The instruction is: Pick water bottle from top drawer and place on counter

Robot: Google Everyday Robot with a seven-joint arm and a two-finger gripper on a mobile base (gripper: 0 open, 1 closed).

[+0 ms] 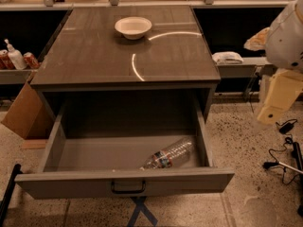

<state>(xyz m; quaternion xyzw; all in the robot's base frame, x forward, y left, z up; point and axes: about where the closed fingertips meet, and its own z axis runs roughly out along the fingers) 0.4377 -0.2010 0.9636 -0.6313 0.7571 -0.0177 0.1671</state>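
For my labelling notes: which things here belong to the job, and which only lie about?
Job: clear ribbed plastic water bottle, lying in the open grey-brown top drawer; glossy dark wood-grain counter; cream tool, far right, above floor.
Lying about: round white bowl; white pump bottle; brown cardboard box.
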